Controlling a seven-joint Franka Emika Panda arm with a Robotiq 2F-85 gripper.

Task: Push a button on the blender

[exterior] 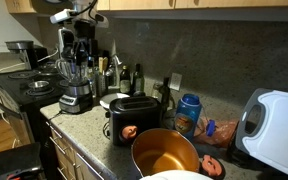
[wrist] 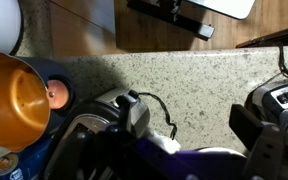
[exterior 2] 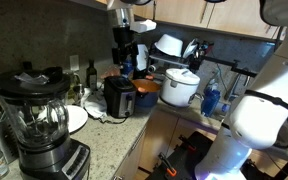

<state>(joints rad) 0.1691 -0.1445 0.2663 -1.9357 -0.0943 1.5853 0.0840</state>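
Kitchen bench (exterior 2: 119, 140) of speckled stone, read from near to far in an exterior view. Nearest, at the left end, stands the blender (exterior 2: 39, 125): clear jar, dark lid, squat grey base with its control panel facing the bench edge. Just behind it lies a white plate (exterior 2: 76, 120). Further along is the black two-slot toaster (exterior 2: 119, 97), with an orange pot (exterior 2: 147, 88) beside it, then a white rice cooker (exterior 2: 179, 85) and a blue bottle (exterior 2: 212, 100). Dark bottles (exterior 2: 84, 75) line the wall behind the plate.

The gripper (exterior 2: 125, 50) hangs in the air above the toaster, well apart from the blender and touching nothing. Its jaws are wide open, and nothing is seen in its hold.

From the opposite end, in an exterior view, the white rice cooker is nearest, then the orange pot (exterior: 164, 152). Behind it come the toaster (exterior: 132, 120) and, far off beside the stove (exterior: 24, 85), the blender (exterior: 76, 88), with the gripper (exterior: 80, 45) showing above it.

The wrist view looks straight down on the toaster (wrist: 84, 135), its black cord (wrist: 159, 105) and the pot (wrist: 14, 100). The gripper's two dark fingers show there along the lower edge, spread wide apart.
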